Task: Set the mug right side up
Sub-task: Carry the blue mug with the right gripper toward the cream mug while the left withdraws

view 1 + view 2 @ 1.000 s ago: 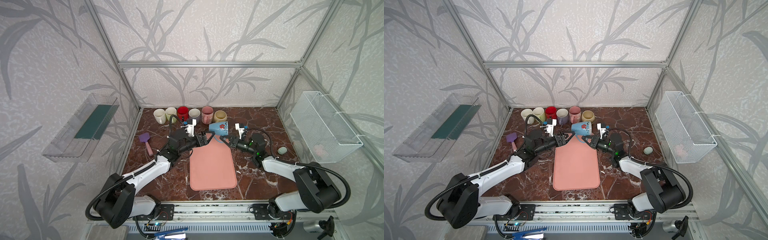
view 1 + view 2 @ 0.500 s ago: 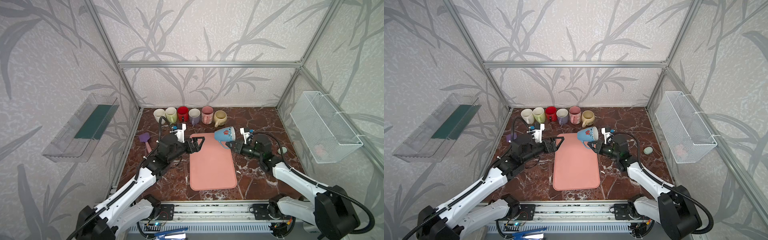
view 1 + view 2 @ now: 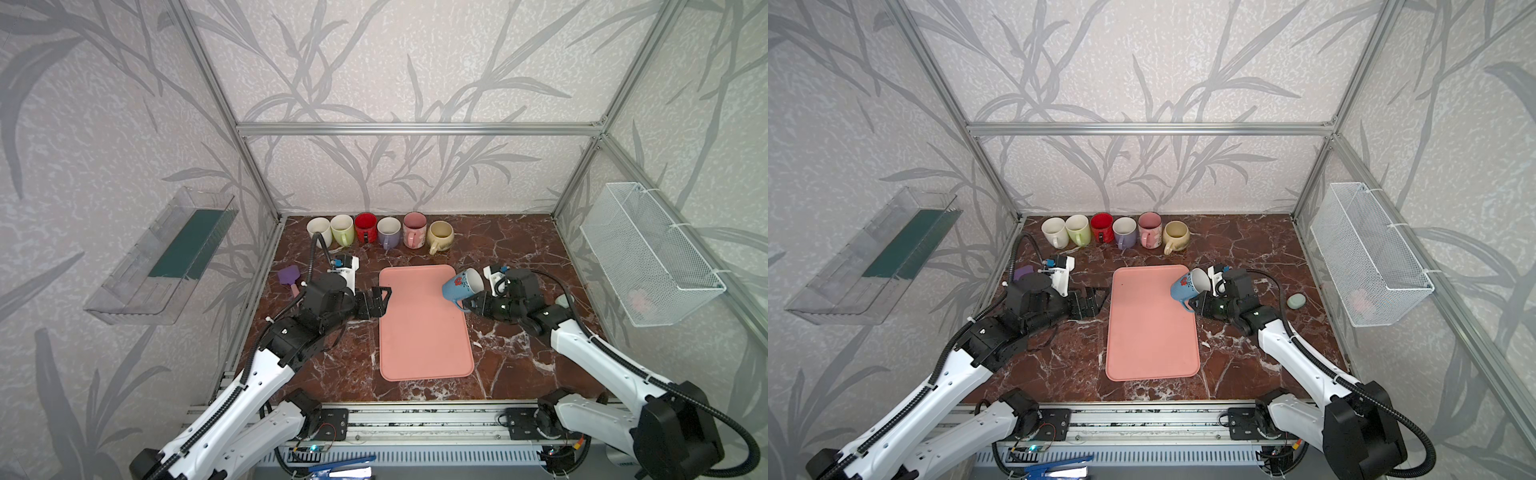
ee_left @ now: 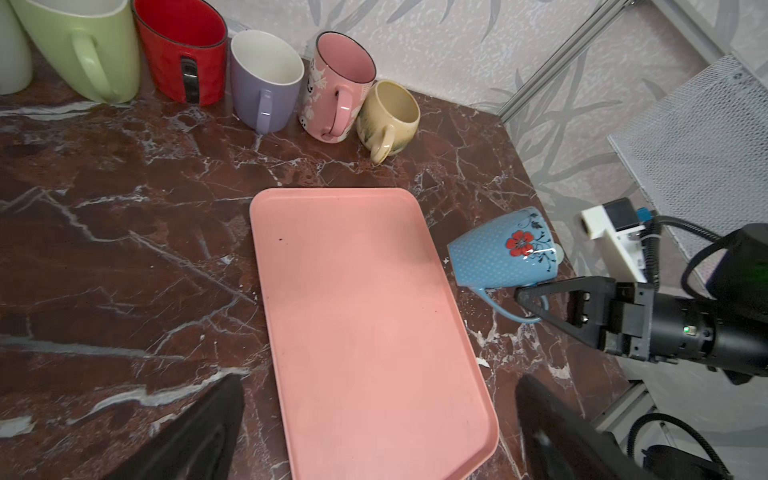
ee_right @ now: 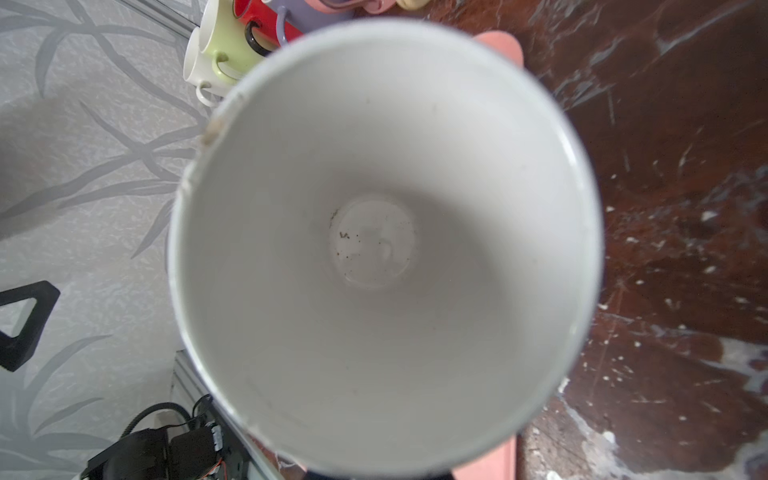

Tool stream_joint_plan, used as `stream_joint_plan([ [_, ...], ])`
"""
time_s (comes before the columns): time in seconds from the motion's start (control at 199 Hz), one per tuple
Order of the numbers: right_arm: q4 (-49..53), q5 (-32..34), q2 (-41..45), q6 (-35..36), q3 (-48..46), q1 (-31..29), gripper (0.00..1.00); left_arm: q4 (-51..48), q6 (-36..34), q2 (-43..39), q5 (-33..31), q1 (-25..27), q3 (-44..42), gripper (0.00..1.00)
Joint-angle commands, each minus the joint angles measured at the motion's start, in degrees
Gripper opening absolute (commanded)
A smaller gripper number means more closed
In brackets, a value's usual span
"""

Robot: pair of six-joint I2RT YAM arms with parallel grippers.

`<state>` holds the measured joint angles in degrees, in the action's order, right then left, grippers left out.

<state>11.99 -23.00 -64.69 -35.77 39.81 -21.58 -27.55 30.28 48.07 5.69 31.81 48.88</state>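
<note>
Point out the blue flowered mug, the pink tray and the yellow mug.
blue mug (image 4: 494, 257): left wrist view, on its dotted side wall.
pink tray (image 3: 424, 332): in a top view, on its bare floor.
yellow mug (image 3: 443, 241): in a top view, on its outer wall.

It is a robot lab cell: aluminium framing (image 3: 415, 129) holds leaf-patterned wall panels (image 3: 415, 62) around a marble-look tabletop (image 3: 519, 249). A left arm (image 3: 257, 376) and a right arm (image 3: 594, 357) sit on a rail (image 3: 415, 422) at its near edge.
</note>
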Motion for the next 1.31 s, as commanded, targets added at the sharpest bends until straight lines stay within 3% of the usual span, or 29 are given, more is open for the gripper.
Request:
stream_joint_plan([
  [0.0, 2.6, 2.8, 0.1, 5.0, 5.2, 0.6, 0.0, -7.8, -4.0, -0.9, -2.9, -0.1, 2.8, 0.99],
  [0.377, 10.2, 9.6, -7.8, 11.4, 14.1, 1.7, 0.0, -14.5, -10.0, -2.0, -5.7, -0.2, 4.8, 1.0],
  [0.718, 14.9, 14.6, -15.9, 17.2, 23.0, 4.0, 0.0, -13.9, -9.8, -5.3, -9.4, -0.3, 1.0, 0.99],
  [1.035, 21.8, 22.8, -29.5, 23.3, 39.0, 4.1, 0.0, -13.8, -9.7, -5.8, -8.7, -0.3, 0.5, 0.99],
  [1.301, 21.6, 27.8, -41.8, 28.1, 49.8, 4.1, 0.0, -14.1, -9.7, -6.9, -10.2, -0.3, 0.3, 0.99],
])
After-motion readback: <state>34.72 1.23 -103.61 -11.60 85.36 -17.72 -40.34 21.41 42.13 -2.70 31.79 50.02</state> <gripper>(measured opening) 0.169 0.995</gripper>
